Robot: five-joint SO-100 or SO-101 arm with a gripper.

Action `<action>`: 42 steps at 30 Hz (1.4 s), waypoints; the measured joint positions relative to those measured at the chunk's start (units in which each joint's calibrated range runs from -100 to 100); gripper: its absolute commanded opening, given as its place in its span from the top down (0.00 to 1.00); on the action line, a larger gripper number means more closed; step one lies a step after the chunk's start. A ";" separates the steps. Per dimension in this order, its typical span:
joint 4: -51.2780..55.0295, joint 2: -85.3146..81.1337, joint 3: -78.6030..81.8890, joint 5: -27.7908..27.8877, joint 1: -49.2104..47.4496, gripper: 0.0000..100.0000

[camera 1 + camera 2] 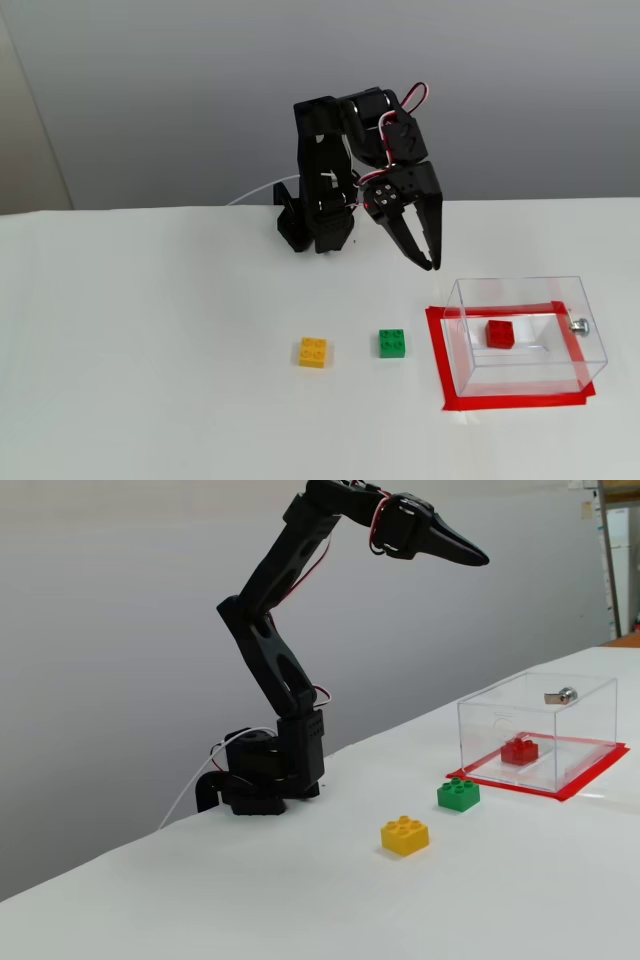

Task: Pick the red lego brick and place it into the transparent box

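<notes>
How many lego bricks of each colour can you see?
Red lego brick, inside the transparent box: 1
Yellow brick: 1
Green brick: 1
Total: 3 bricks

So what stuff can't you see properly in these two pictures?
- The gripper: side-on in one fixed view, so any gap between its fingers is hidden; the other fixed view shows them close at the tips.
- The red lego brick inside the transparent box: its studs are too small to count.
- The silver knob: small and blurry, so how it attaches is unclear.
</notes>
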 measured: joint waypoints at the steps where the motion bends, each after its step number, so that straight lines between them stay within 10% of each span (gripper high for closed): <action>1: 0.00 -0.76 0.00 0.00 1.71 0.99; 15: 0.00 -9.56 10.33 -0.05 26.82 0.99; 42: -0.26 -47.70 57.37 0.10 23.82 0.99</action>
